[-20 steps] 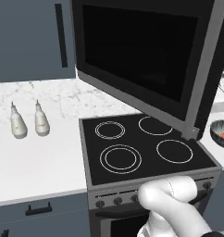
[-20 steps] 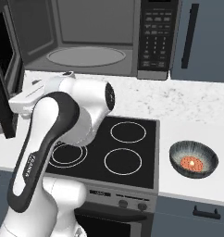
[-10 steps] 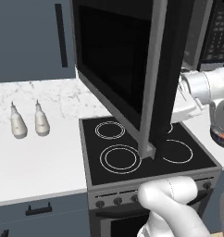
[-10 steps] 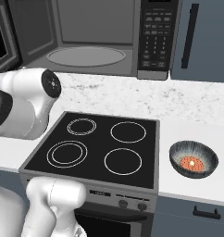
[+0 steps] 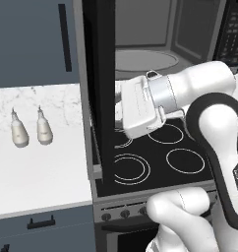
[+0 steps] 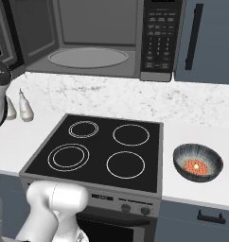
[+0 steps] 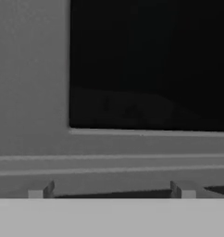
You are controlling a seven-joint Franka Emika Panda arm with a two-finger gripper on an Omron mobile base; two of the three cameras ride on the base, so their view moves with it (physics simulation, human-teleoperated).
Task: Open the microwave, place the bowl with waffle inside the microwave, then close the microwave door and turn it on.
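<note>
I had the microwave (image 6: pixel 97 40) standing open above the back edge of the counter (image 6: pixel 201 106), its grey cavity bare apart from the round turntable plate (image 6: pixel 88 57), with the keypad panel (image 6: pixel 157 38) at its right side. The microwave door (image 5: pixel 99 88) was swung out to the left until I saw it nearly edge-on in the left base view, reaching forward over the left side of the black stovetop (image 6: pixel 100 150).

My gripper (image 7: pixel 111 189) sat right up against the inner face of that door: the hand view showed the dark glass window with its grey frame just past the two fingertips (image 7: pixel 40 190), which stood far apart with nothing between them, so the jaws were released. Whether a tip was actually touching the door frame I could not tell. In the left base view the white hand was level with the door's lower half, on its right side, over the stovetop.

The bowl (image 6: pixel 198 162) rested on the counter just right of the stovetop, near the front edge, well apart from the gripper, with the orange-brown waffle (image 6: pixel 195 166) lying in its bottom. On the counter left of the stovetop, two small pale bottles (image 5: pixel 28 130) stood side by side, toward the back.
</note>
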